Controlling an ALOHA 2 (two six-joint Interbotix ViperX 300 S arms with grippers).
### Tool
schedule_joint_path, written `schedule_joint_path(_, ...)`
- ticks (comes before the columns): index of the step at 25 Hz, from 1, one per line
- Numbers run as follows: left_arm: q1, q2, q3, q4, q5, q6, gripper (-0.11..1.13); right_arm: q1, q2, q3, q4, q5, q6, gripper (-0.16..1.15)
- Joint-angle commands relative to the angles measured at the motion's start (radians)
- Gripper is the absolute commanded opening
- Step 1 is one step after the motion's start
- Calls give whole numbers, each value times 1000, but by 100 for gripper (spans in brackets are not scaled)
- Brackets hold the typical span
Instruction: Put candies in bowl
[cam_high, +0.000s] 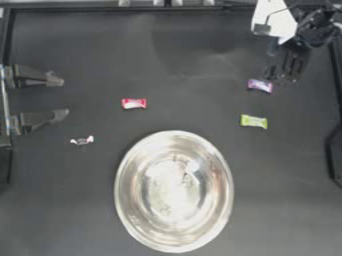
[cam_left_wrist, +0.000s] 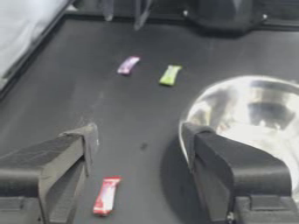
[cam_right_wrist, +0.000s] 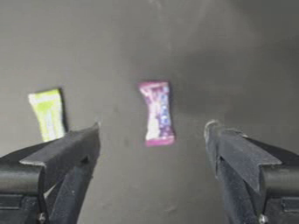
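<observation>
The silver bowl (cam_high: 137, 210) (cam_left_wrist: 204, 105) sits at the front middle of the table. A red candy (cam_high: 133, 103) (cam_left_wrist: 106, 195) lies behind it to the left, and a white twist-wrapped candy (cam_high: 82, 141) lies left of its rim. A green candy (cam_high: 254, 121) (cam_left_wrist: 170, 75) (cam_right_wrist: 48, 113) and a purple candy (cam_high: 260, 85) (cam_left_wrist: 128, 65) (cam_right_wrist: 158, 113) lie at the right. My right gripper (cam_high: 275, 76) (cam_right_wrist: 152, 127) hovers open just behind the purple candy, its jaws on either side of it and not touching. My left gripper (cam_high: 63, 97) (cam_left_wrist: 137, 131) rests open at the left edge.
The table's raised back edge (cam_high: 133, 7) runs behind the right arm. The right arm's white and black body (cam_high: 287, 22) fills the back right corner. A dark fixture (cam_high: 334, 155) stands at the right edge.
</observation>
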Motion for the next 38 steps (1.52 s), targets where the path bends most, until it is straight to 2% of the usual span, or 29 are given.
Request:
schedule_joint_path(1,5,6,-14,-2,-6,-2,92,-5,15,11,-9,-35,0,99)
schedule_joint_path(13,8,11,-15,-2,-6,-2,92,-20,91,75,-20,-160,-2,99)
schedule_joint_path(26,9,14,-15,-2,-6,-2,92,-20,150,114,-6,-227,-2,99)
schedule_joint_path(38,9,14,-17,-3,-8,-3,92,-18,225,106,-11,-255,-3,96)
